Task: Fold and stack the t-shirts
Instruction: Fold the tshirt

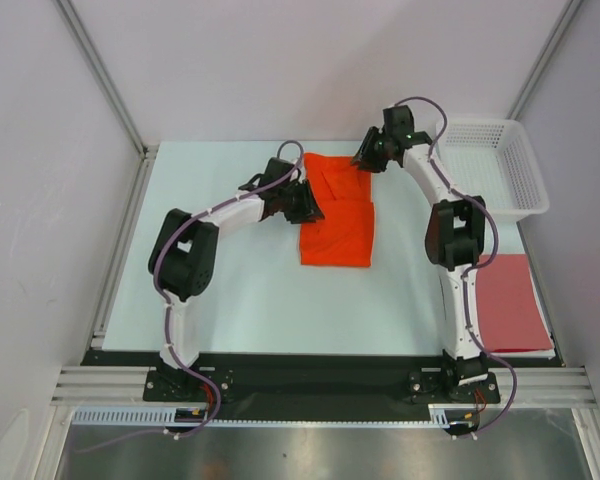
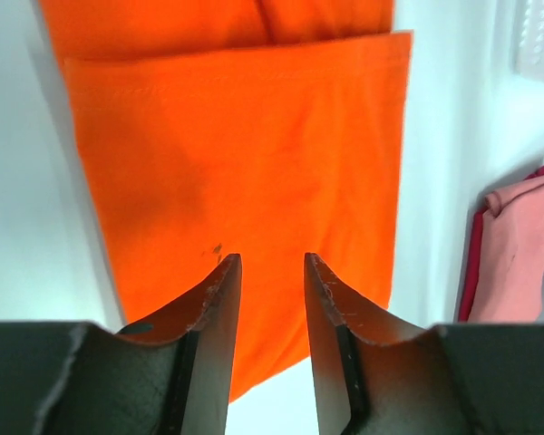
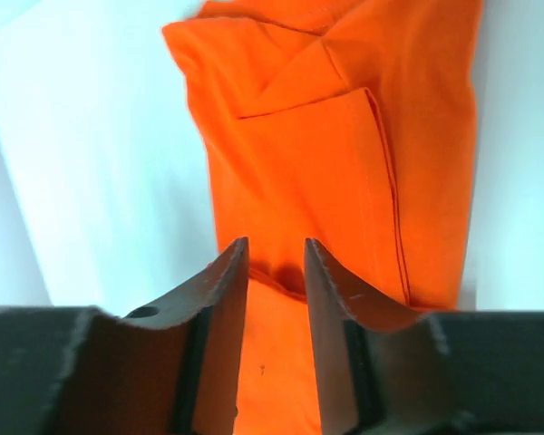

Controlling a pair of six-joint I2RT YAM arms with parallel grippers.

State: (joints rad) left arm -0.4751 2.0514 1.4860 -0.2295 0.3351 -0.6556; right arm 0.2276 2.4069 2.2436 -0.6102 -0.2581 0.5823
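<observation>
The pale table (image 1: 240, 290) is taking up most of the scene. The two arms are rising from its near edge. The left arm (image 1: 185, 255) is bending inward toward the middle, and the right arm (image 1: 455, 235) is standing tall and reaching to the far side.

The orange t-shirt (image 1: 340, 225) is lying flat in the far middle of the table, folded into a rough rectangle. One layer is overlapping another, and a seam is running along its length. The brick-red t-shirt (image 1: 508, 300) is resting at the near right, well apart from the orange one. It is folded flat and partly hidden behind the right arm. A white lattice basket (image 1: 532, 178) is sitting at the far right corner, beyond the red shirt.

The left gripper (image 2: 272, 258) is hovering at the left edge of the orange shirt. Its jaws are standing apart with nothing between them, and bare table is showing through the gap at the bottom. The right gripper (image 3: 276, 243) is working at the shirt's far right corner. Its jaws are also parted, and orange cloth is filling the gap between them. They are not pinching that cloth, only hanging over it.
</observation>
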